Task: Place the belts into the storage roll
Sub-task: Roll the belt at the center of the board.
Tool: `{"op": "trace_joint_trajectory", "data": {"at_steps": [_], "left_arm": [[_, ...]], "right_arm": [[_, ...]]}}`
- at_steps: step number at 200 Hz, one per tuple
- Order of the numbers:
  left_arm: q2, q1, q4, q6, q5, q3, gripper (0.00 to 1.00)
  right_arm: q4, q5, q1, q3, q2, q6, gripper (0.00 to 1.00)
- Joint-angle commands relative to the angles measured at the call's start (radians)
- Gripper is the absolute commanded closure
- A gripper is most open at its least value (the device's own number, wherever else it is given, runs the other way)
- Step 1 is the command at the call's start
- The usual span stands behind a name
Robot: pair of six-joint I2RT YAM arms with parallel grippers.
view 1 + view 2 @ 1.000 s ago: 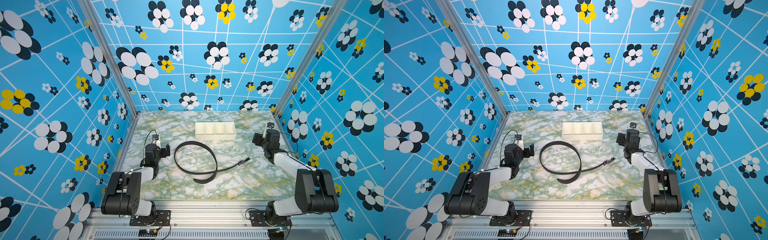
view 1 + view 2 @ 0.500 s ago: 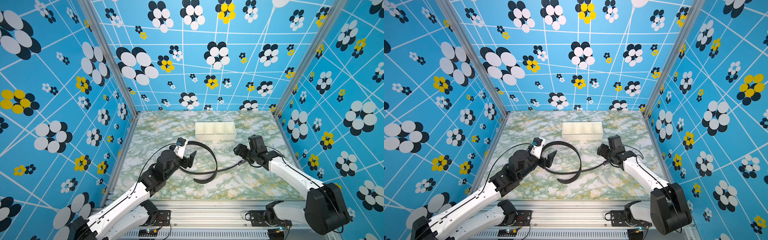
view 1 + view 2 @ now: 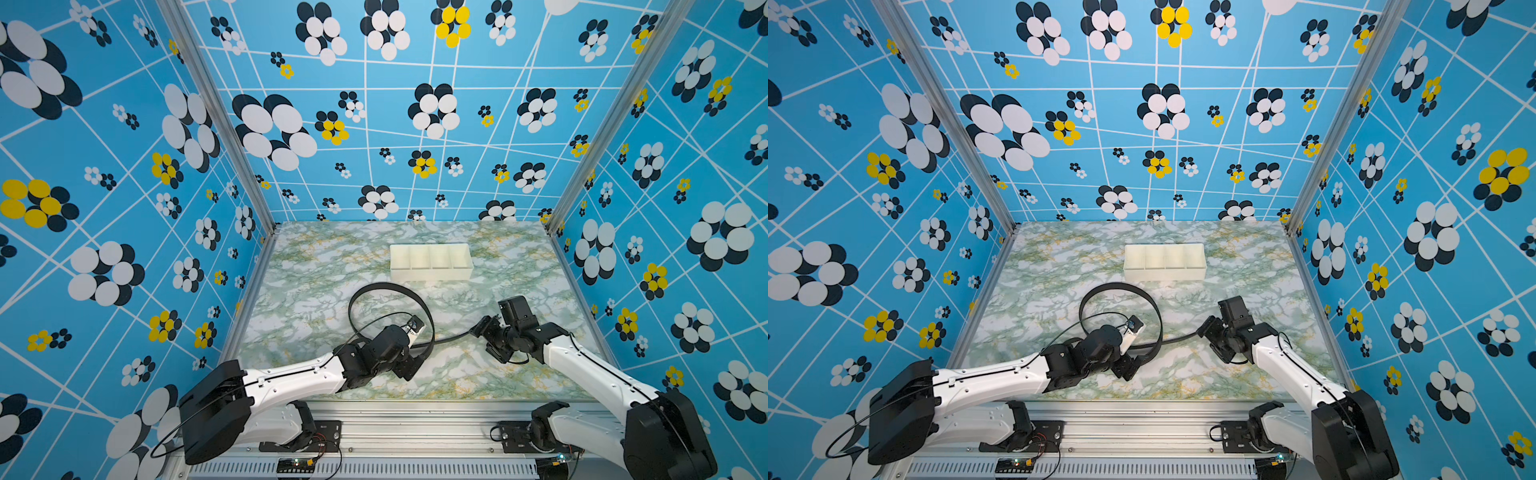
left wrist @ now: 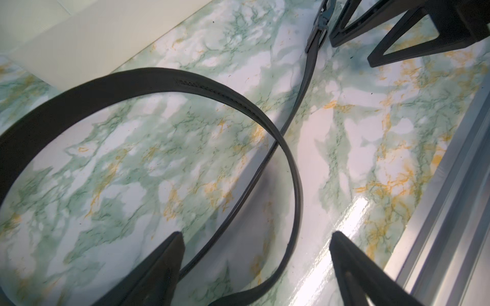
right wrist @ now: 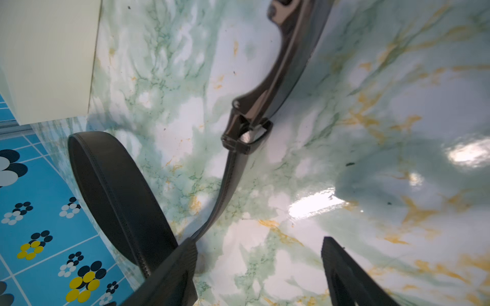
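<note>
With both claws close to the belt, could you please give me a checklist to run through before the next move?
1. Left claw open: ok, the belt runs between its jaws, ungripped.
2. Right claw open: ok, near the buckle, holding nothing.
3. Belt lying free on the table: ok, one loose loop crossing its own strap.
4. Tray compartments empty: ok, all four.
5. Belt rolled tight enough for a compartment: not ok, the loop looks far wider than one.
6. Claw tips clear of the table: cannot tell.
</note>
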Motion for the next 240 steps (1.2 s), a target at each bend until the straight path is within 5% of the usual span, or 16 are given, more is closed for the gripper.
{"op": "trace_joint_trajectory", "data": {"at_steps": [1, 53, 86, 110, 141, 179, 240], "left_arm": [[0.059, 0.027, 0.108, 0.005, 0.086, 0.051, 0.17], [0.27, 0.024, 0.072, -0.042, 0.175, 0.208, 0.25], [0.318, 0.024, 0.014, -0.07, 0.127, 0.248, 0.41], [0.339, 0.023, -0.028, -0.075, 0.121, 0.271, 0.41], [0.371, 0.023, -0.065, -0.073, 0.15, 0.303, 0.61], [0.414, 0.025, -0.134, -0.068, 0.135, 0.354, 0.67], [0.406, 0.019, -0.257, -0.058, 0.147, 0.447, 0.97]], "right_arm": [[-0.012, -0.006, 0.01, -0.008, 0.006, 0.036, 0.22], [0.045, 0.011, 0.01, -0.003, 0.102, 0.018, 0.22], [0.071, -0.005, 0.009, 0.015, 0.166, -0.004, 0.22], [0.06, 0.022, 0.01, 0.031, 0.171, -0.028, 0.23], [0.014, 0.098, 0.008, 0.057, 0.164, -0.071, 0.24], [-0.016, 0.15, 0.009, 0.059, 0.113, -0.094, 0.25], [-0.061, 0.118, 0.01, 0.056, 0.056, -0.095, 0.25]]}}
